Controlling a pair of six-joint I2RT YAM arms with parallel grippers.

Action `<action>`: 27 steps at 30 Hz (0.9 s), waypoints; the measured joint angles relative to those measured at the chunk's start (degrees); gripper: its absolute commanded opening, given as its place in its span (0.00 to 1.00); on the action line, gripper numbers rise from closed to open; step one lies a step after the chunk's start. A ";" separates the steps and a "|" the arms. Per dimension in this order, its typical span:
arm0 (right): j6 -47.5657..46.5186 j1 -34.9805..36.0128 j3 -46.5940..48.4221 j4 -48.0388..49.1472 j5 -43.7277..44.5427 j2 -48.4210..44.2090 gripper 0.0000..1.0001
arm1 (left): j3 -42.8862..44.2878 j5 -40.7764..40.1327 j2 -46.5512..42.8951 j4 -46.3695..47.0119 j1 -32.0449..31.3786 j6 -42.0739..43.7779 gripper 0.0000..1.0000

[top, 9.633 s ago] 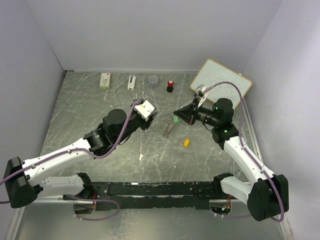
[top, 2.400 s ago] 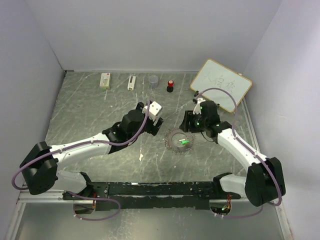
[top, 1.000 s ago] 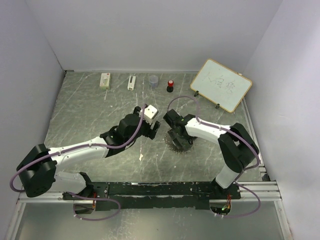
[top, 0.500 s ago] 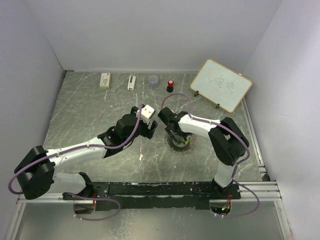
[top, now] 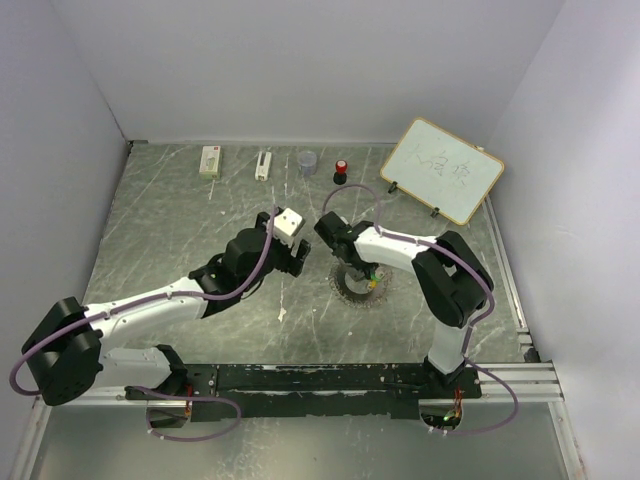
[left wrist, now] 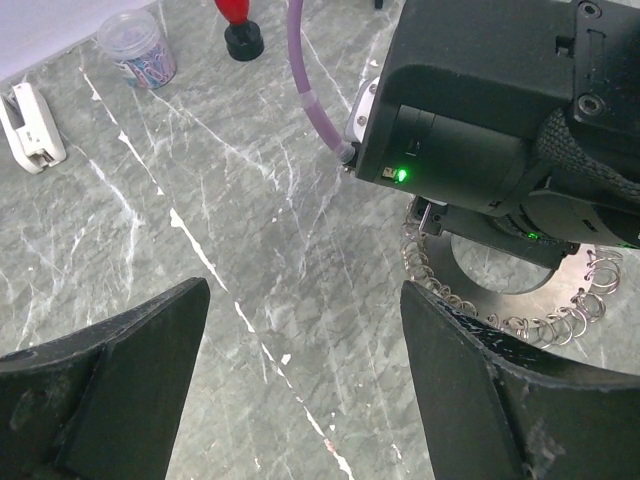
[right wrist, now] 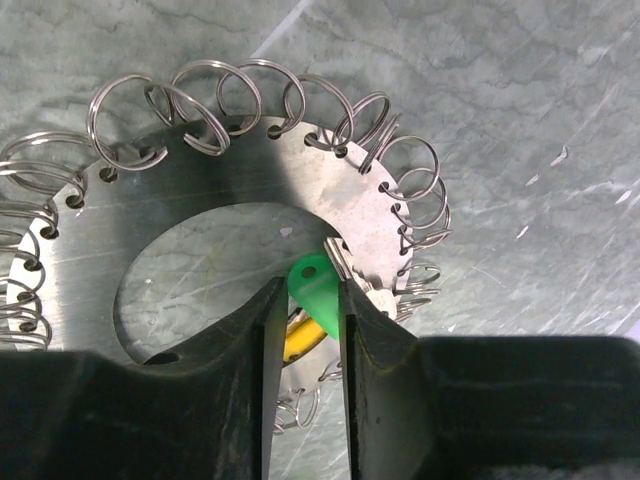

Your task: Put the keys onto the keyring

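Now the right end effector point(right wrist: 304, 306) reaches for the green key point(right wrist: 314, 290) inside the keyring point(right wrist: 110, 255) — left end effector point(left wrist: 300, 340) spread wide at its nine o'clock.

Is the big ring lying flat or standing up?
Flat: the keyring lies on the table, its wire loops spread around its rim.

Left end effector point(left wrist: 300, 290) spread wide, arm reaching forward, right end effector point(right wrist: 310, 290) pointing down, jaws narrow, not yet pinching.
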 measured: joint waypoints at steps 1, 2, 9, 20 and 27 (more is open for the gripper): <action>0.20 -0.07 0.00 0.13 0.07 0.02 0.25 | 0.00 0.00 -0.09 0.04 0.00 0.00 0.88; 0.42 -0.17 0.00 0.31 0.07 0.02 0.25 | 0.00 0.00 -0.15 0.07 0.07 0.00 0.88; 2.45 -2.84 0.83 1.57 0.39 0.02 0.49 | -0.39 0.00 -0.35 0.26 0.11 0.00 0.88; 2.99 -3.37 2.75 -1.29 1.31 0.00 0.53 | -0.68 0.02 -0.87 0.26 0.22 0.00 0.88; 3.39 -3.37 1.86 -3.06 0.92 0.02 0.53 | -0.68 0.02 -1.01 0.26 0.22 0.00 0.88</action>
